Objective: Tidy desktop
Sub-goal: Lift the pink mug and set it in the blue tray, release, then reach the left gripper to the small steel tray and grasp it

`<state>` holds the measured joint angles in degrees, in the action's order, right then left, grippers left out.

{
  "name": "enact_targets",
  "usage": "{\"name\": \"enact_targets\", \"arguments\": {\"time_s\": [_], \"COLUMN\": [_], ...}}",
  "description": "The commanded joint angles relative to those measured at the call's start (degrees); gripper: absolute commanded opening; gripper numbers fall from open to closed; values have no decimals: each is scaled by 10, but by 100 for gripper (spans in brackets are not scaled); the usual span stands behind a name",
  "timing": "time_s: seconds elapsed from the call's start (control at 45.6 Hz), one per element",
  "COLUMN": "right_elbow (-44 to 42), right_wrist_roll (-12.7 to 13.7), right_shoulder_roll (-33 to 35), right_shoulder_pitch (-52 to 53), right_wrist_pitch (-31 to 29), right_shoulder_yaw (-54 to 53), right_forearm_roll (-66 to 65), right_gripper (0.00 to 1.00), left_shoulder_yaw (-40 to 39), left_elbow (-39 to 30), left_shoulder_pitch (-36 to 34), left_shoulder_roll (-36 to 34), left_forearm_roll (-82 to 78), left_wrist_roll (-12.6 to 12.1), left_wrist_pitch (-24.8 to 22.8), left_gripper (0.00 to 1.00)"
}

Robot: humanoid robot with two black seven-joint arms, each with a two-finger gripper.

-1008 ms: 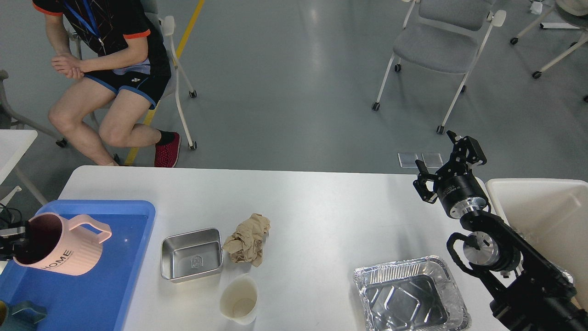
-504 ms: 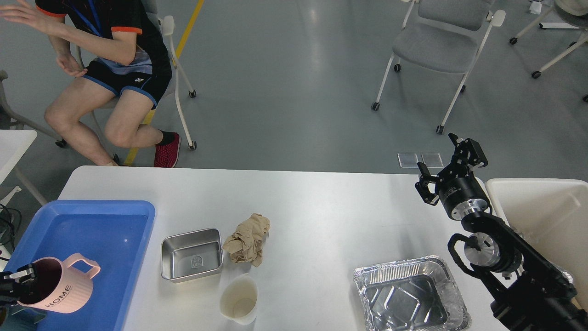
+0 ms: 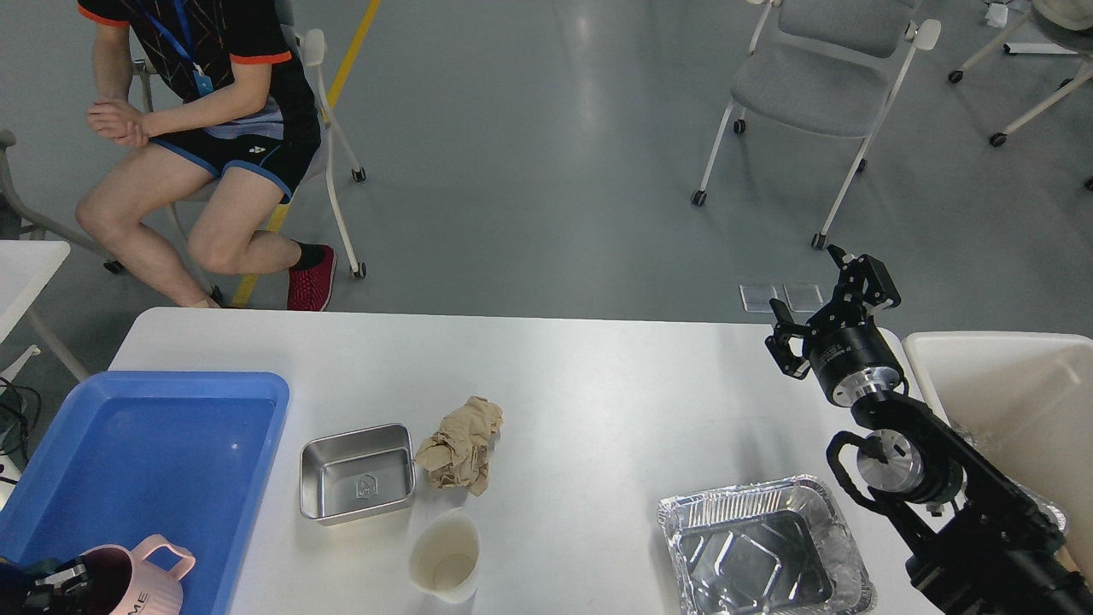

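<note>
Hovering spread and empty above the far right of the worktop [image 3: 598, 376], the right pincer [image 3: 827, 301] has the foil tray [image 3: 764, 547] nearest, while the left pincer [image 3: 51, 581] grips the pink mug [image 3: 141, 581] over the blue tray [image 3: 171, 384], with crumpled paper [image 3: 461, 446] between them.

Desktop [image 3: 581, 367]: plain matte white. Tray [image 3: 256, 478]: solid bright blue. Mug [image 3: 141, 576]: pale pink w/ ribbed sides, dark lettering, dark maroon inside. Steel pan [image 3: 356, 471]: shiny silver, small stamped mark on base. Paper wad [image 3: 459, 444]: tan-brown, crumpled. Cup [image 3: 444, 555]: cream, translucent. Foil pan [image 3: 760, 547]: crinkled silver. Bin [image 3: 1008, 384]: cream-white. Right arm [image 3: 956, 495]: black w/ silver joints.
</note>
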<state>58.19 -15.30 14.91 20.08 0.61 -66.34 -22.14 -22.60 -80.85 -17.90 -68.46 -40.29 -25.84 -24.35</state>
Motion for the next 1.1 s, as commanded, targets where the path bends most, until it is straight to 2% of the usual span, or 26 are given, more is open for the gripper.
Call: {"name": "enact_targets", "arguments": {"time_s": [0.0, 0.11, 0.241, 0.395, 0.526, 0.614, 0.701, 0.943, 1.074], "right_elbow": [0, 0, 0, 0, 0, 0, 0, 0, 0], "right_wrist_roll": [0, 0, 0, 0, 0, 0, 0, 0, 0], "right_shoulder_roll": [-2, -2, -2, -3, -8, -10, -11, -11, -12], "right_shoulder_pitch": [0, 0, 0, 1, 2, 1, 1, 2, 2], "right_wrist_pitch": [0, 0, 0, 0, 0, 0, 0, 0, 0], "right_shoulder_yaw": [1, 1, 1, 1, 1, 1, 1, 1, 1], "right_forearm_roll": [0, 0, 0, 0, 0, -1, -1, -1, -1], "right_gripper": [100, 100, 100, 100, 100, 100, 100, 100, 100], "left_shoulder_yaw": [-2, -2, -2, -17, -48, -62, -79, -86, -85], "left_elbow": [0, 1, -1, -26, -85, -123, -145, -148, -145], "left_shoulder_pitch": [1, 1, 0, -8, -16, -21, -43, -219, -283], "left_shoulder_roll": [-1, -3, -9, -54, -106, -148, -185, -251, -260], "left_forearm_roll": [2, 5, 7, 11, 13, 12, 13, 13, 13], "left_wrist_roll": [0, 4, 5, 8, 15, 26, 27, 27, 27], "left_wrist_pitch": [5, 11, 14, 6, 3, -11, -25, -140, -178], "left_gripper": [33, 44, 68, 84, 90, 90, 90, 90, 90]}}
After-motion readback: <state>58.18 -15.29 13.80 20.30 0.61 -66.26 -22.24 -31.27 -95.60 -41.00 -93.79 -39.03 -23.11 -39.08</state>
